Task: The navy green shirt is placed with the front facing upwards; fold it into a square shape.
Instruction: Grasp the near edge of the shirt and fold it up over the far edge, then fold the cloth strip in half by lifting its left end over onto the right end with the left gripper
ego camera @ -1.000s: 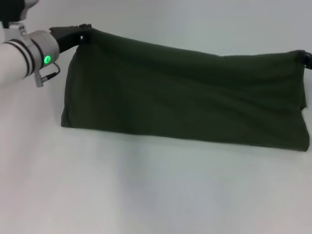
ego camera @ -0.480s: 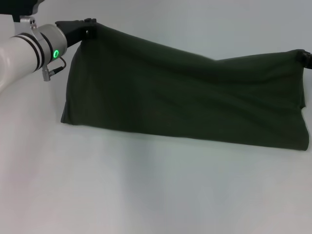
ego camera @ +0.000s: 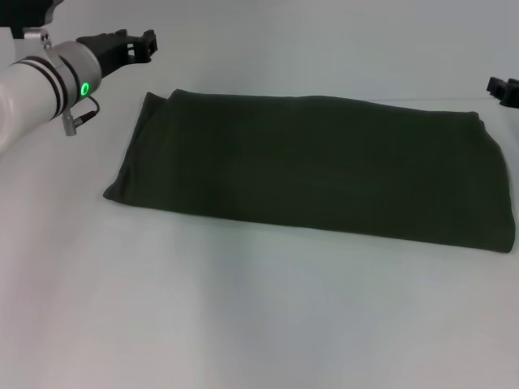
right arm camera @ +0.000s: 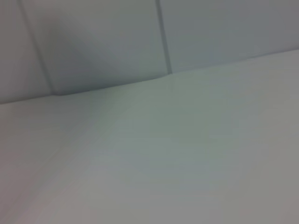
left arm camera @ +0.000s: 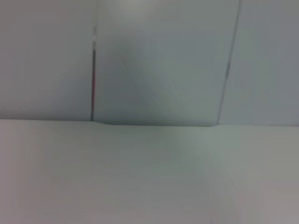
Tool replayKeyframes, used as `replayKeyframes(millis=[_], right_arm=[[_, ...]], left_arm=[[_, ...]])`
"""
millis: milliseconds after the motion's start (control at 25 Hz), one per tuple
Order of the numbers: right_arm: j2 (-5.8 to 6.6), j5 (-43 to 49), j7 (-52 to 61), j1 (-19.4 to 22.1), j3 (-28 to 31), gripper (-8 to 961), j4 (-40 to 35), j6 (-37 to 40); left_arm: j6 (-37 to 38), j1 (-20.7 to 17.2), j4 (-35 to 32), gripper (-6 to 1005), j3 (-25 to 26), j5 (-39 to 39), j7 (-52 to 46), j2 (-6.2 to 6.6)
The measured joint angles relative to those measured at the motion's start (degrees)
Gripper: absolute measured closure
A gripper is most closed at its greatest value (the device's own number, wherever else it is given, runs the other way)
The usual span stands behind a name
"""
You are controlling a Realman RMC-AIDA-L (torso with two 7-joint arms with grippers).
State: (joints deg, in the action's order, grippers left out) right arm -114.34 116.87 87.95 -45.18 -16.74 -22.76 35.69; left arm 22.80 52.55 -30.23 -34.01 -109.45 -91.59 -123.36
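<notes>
Released from both fingers since the earlier frame, the navy green shirt (ego camera: 316,166) lay flat, folded into a long band across the worktop (ego camera: 243,324). I saw the left gripper (ego camera: 138,44) spread open above its far left corner; the right gripper (ego camera: 504,87) hung beyond the far right corner, state indeterminable.
</notes>
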Motion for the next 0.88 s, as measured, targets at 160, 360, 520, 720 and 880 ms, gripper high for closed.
replayKeyframes(millis=[160, 360, 520, 720, 880], right_arm=[[0.22, 0.0, 0.6, -0.8, -0.1, 672, -0.1, -2.6], [1.39, 0.2, 4.0, -0.3, -0.4, 521, -0.3, 0.9], [3.03, 0.5, 10.6, 1.7, -3.7, 390, -1.2, 7.5], [4.28, 0.6, 20.2, 5.9, -10.2, 265, -6.2, 20.2], [4.55, 0.5, 25.5, 9.7, -11.8, 265, -10.3, 29.3]], left_arm=[[-1.0, -0.7, 0.1, 657, 0.1, 2.0, 0.1, 0.03], [-0.8, -2.0, -0.2, 463, 0.1, 3.4, -0.2, 0.24], [5.5, -4.4, -1.0, 420, 0.1, 4.7, -2.2, 1.07], [20.4, -9.8, -5.4, 421, -0.2, 4.8, -7.1, 1.53], [28.0, -14.9, -10.3, 422, -0.3, 4.7, -9.1, 0.72]])
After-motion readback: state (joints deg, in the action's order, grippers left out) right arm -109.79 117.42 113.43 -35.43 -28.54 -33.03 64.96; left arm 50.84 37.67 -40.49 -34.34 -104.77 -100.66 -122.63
